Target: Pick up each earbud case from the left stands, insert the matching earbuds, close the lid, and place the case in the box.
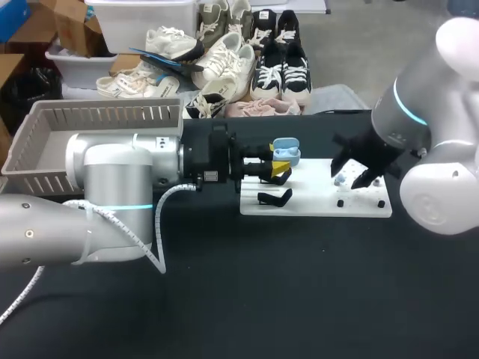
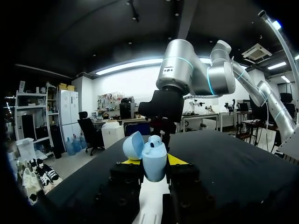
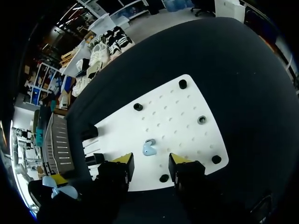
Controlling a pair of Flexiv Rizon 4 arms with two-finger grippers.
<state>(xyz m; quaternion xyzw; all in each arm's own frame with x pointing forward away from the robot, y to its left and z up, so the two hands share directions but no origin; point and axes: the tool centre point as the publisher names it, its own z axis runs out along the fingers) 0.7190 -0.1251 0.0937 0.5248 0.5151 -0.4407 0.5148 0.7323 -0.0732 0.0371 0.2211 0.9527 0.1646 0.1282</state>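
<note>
Head view, left gripper (image 1: pixel 278 166): clamped on the pale blue case (image 1: pixel 286 152), whose lid is up.
Head view, stand (image 1: pixel 275 197): black, on the white board (image 1: pixel 314 203), just beside my left fingers.
Head view, right gripper (image 1: pixel 358 178): low over the board, with the loose earbud (image 1: pixel 340 179) near its tips.
Head view, box (image 1: pixel 45 149): grey, well back from my left gripper, alongside that arm.
Left wrist view, case (image 2: pixel 154 161): between my fingers, both touching its sides. The lid is open and the seated earbud (image 2: pixel 155 141) is inside. My right arm is ahead.
Right wrist view, right gripper (image 3: pixel 150 163): fingers apart, gripping nothing.
Right wrist view, loose earbud (image 3: pixel 149 147): lying on the board (image 3: pixel 177 116), just ahead of the gap between my fingers.
</note>
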